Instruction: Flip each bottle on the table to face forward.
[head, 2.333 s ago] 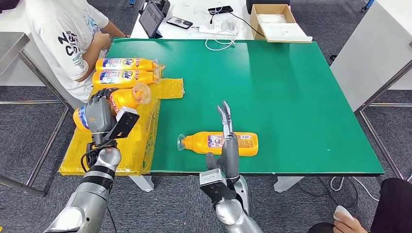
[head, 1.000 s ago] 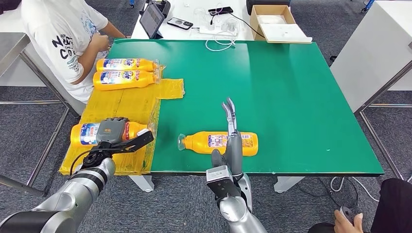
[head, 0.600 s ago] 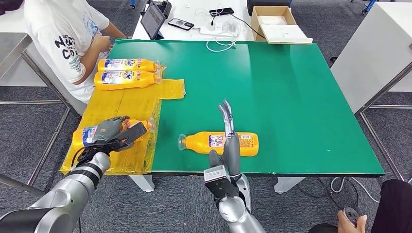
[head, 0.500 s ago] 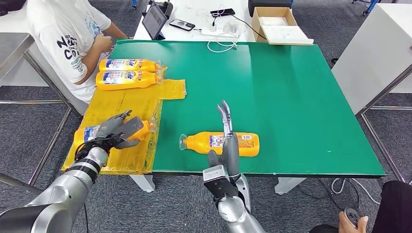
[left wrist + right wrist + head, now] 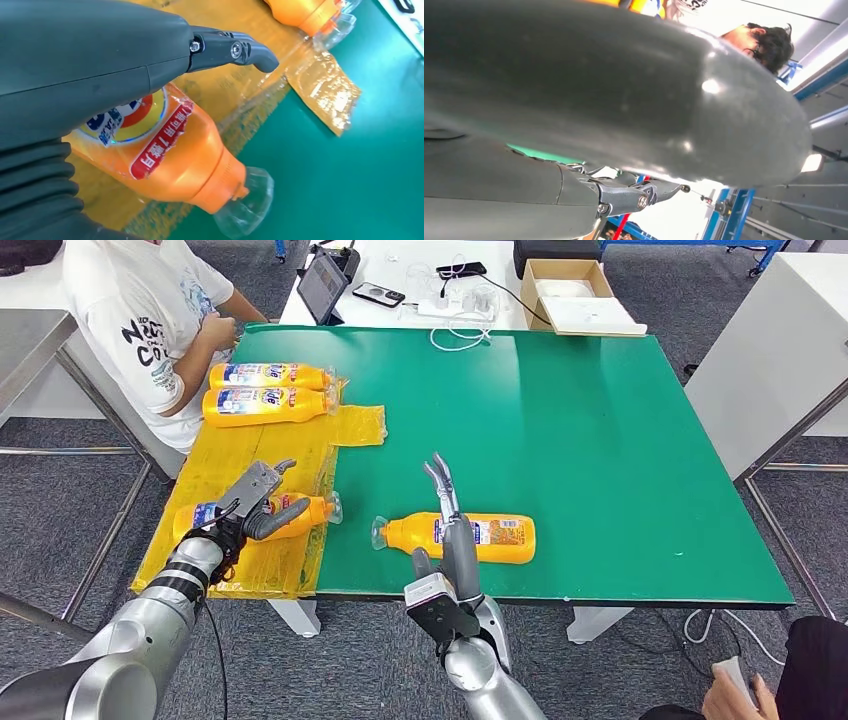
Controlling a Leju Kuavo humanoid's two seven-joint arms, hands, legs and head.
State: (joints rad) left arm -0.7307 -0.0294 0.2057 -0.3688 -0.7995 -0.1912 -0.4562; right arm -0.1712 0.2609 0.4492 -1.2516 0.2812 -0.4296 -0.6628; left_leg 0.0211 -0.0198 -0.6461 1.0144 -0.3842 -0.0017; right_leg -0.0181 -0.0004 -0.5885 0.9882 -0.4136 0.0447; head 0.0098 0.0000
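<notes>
Bottle by my left hand [image 5: 250, 512]: this orange bottle [image 5: 300, 512] lies at lower left on the yellow plastic sheet [image 5: 230, 455]; my fingers are spread above it.
Middle bottle [image 5: 470, 536]: lies on the green table [image 5: 600, 440], bottom centre.
Right hand [image 5: 447, 530]: fingers straight, close together, raised well clear of it; they do not touch.
Far bottles [image 5: 265, 390]: two, upper left.

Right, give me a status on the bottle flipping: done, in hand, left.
Done: two bottles lie side by side on the yellow sheet, blue labels up. In hand: the left hand rests open over a third bottle lying there, label up. Left: the bottle on the green table, beside the raised, open right hand.
</notes>
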